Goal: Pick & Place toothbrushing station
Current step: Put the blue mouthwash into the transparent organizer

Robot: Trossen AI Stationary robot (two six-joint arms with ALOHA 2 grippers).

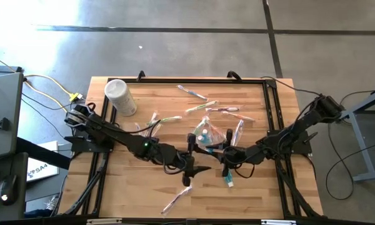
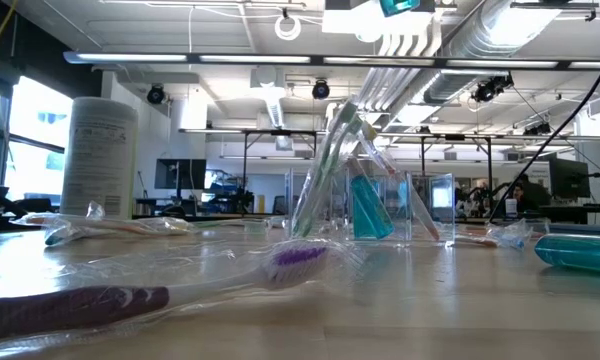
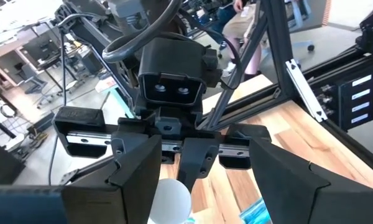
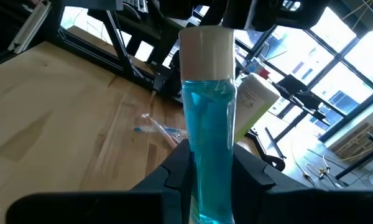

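Note:
The toothbrushing station is a clear boxy holder standing on the table's middle. Toothbrushes and a blue tube lean inside it. My right gripper is shut on another blue tube with a white cap. It hovers near the table's middle, on the holder's near side. My left gripper is open and faces it. The white cap stands between the left gripper's fingers, close to one finger. I cannot tell whether they touch. My right gripper pinches the tube's blue body between its two fingers, well back from the cap. The fingers come from the table's right and lie along the tube. The cap end sticks out past the fingertips toward my left gripper. The tube is clear of the table.
A tall white tub stands at the far left. Several wrapped toothbrushes lie scattered on the wood, one purple near the front edge. Another teal tube lies on the table by my right gripper. A black frame borders the table.

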